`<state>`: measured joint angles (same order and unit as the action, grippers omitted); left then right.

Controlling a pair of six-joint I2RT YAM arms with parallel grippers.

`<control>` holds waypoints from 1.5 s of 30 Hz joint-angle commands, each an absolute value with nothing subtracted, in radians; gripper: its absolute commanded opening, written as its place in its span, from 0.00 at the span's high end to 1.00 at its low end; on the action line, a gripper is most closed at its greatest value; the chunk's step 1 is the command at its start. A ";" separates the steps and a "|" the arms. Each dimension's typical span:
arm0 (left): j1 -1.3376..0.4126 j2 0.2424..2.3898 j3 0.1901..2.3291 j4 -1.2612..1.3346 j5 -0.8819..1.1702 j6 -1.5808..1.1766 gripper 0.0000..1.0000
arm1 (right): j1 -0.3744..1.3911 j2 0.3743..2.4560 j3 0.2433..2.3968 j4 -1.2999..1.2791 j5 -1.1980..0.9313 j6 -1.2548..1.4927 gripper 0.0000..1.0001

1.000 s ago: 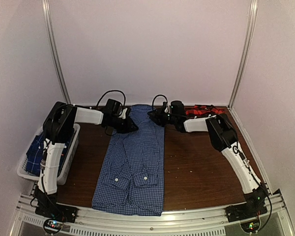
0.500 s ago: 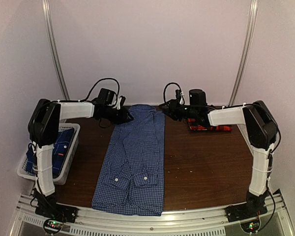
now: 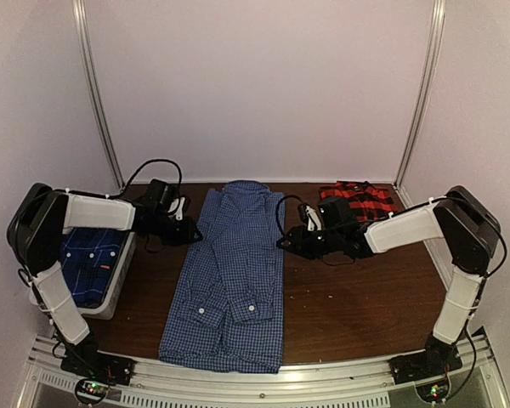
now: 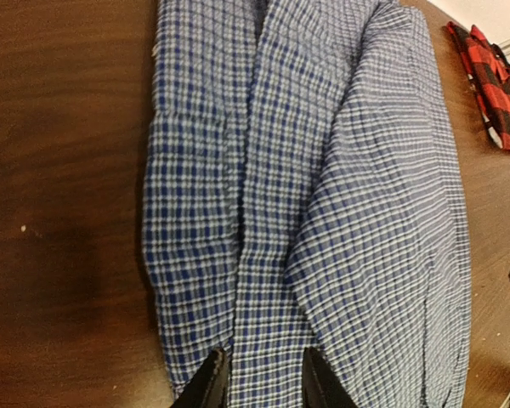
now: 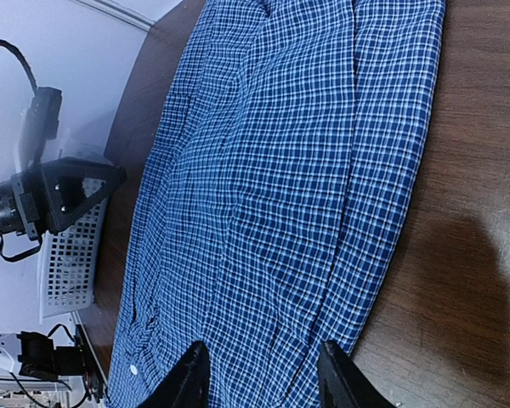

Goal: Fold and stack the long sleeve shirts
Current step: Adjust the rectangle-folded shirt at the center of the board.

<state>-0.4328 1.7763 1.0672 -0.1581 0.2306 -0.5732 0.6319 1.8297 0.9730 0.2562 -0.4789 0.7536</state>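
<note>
The blue-and-white gingham shirt lies folded into a long strip down the middle of the table, collar at the far end, white buttons near the front. My left gripper hovers at its left edge, jaws open, with flat cloth showing between and beyond the fingertips. At the strip's right edge my right gripper is open too, the shirt spread ahead of it. A folded red-and-black plaid shirt rests at the back right. The darker blue plaid shirt sits in a basket at the left.
A white plastic basket stands at the table's left edge, under the left arm. Pale walls with metal corner rails enclose the back and sides. Bare brown tabletop lies right of the gingham shirt, a metal rail along the front.
Both grippers have pulled back from the collar end to the strip's sides, nearer the front. The right arm no longer covers the red plaid shirt. Both jaws have widened.
</note>
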 commanded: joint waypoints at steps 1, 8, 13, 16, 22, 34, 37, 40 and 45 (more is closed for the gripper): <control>-0.423 1.724 1.019 -0.117 0.167 -0.564 0.67 | 0.649 1.797 0.943 0.237 -0.346 0.726 0.55; -0.413 1.737 0.989 -0.131 0.068 -0.575 0.65 | 0.648 1.861 0.959 0.231 -0.325 0.727 0.56; -0.410 1.769 0.999 -0.119 0.106 -0.571 0.64 | 0.648 1.900 0.970 0.241 -0.345 0.732 0.57; -0.410 1.794 1.009 -0.119 0.117 -0.573 0.65 | 0.649 1.924 0.985 0.241 -0.364 0.739 0.62; -0.410 1.841 1.006 -0.110 0.130 -0.585 0.66 | 0.650 1.959 1.010 0.254 -0.406 0.757 0.67; -0.411 1.902 1.036 -0.094 0.191 -0.614 0.97 | 0.641 2.028 1.108 0.175 -0.402 0.738 0.85; -0.413 1.914 1.055 -0.097 0.207 -0.624 0.98 | 0.625 2.037 1.136 0.137 -0.388 0.728 0.91; -0.420 1.930 1.078 -0.100 0.213 -0.646 1.00 | 0.598 2.046 1.163 0.110 -0.386 0.713 0.95; -0.442 1.971 1.126 -0.106 0.216 -0.678 1.00 | 0.554 2.063 1.203 0.074 -0.384 0.685 0.96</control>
